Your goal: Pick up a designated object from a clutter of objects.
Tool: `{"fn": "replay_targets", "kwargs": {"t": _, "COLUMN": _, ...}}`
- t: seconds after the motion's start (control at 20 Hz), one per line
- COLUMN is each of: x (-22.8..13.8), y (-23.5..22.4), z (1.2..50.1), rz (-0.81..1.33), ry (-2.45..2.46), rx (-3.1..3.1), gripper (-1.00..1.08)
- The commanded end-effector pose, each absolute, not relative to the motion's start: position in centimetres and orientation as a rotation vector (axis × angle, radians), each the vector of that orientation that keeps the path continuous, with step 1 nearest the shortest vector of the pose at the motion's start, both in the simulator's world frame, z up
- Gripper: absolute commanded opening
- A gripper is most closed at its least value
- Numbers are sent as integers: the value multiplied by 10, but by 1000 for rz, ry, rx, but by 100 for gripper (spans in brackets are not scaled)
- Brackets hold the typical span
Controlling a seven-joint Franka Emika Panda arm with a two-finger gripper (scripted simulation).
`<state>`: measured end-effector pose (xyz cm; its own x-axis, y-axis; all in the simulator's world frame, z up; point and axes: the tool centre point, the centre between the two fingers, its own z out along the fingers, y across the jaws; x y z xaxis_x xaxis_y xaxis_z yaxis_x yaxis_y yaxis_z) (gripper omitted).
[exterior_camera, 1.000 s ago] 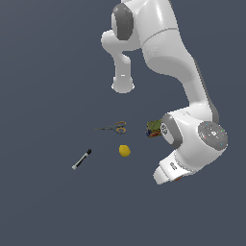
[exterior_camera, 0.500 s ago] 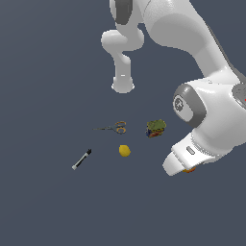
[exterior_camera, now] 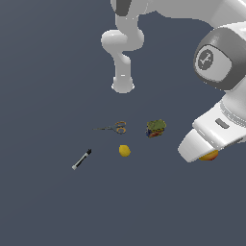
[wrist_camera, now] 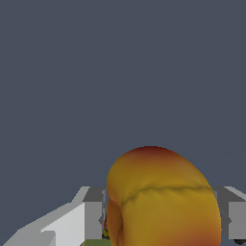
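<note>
The white arm [exterior_camera: 211, 62] loomed over the exterior view's right, bent down from a base post further back, its last link slanting high over the grey floor [exterior_camera: 48, 202]. Under that link's tip only a sliver of the fruit [exterior_camera: 209, 155] peeked out, orange and yellow. From the wrist it filled the lower middle of the frame: the fruit [wrist_camera: 161, 199] was round and plump, mostly golden orange, with a dark red blush across its crown and a shallow crease running over its face. The gripper [wrist_camera: 161, 216] was pinching it, a grey finger [wrist_camera: 93, 214] pressed to one flank and another to the opposite one. It sat well apart from the other things, towards the exterior view's right of them. The green-topped package [exterior_camera: 156, 128] lay nearest, then the scissors [exterior_camera: 114, 128] with orange handles beside it, the lemon [exterior_camera: 124, 151] just in front of those, and the pen [exterior_camera: 82, 159] out toward the exterior view's left.
</note>
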<state>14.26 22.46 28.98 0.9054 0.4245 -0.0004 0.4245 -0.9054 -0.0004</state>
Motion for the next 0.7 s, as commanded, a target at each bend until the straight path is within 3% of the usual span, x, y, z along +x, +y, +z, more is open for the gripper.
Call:
{"fn": "replay_targets", "kwargs": {"t": 0.0, "x": 143, "y": 227, "z": 313, "rz": 1, "ry": -683, "rx": -3066, "gripper": -100}}
{"fn": "replay_targets", "kwargs": {"t": 0.65, "x": 147, "y": 231, "z": 368, "rz": 0, "ry": -681, "rx": -3067, "gripper": -100}}
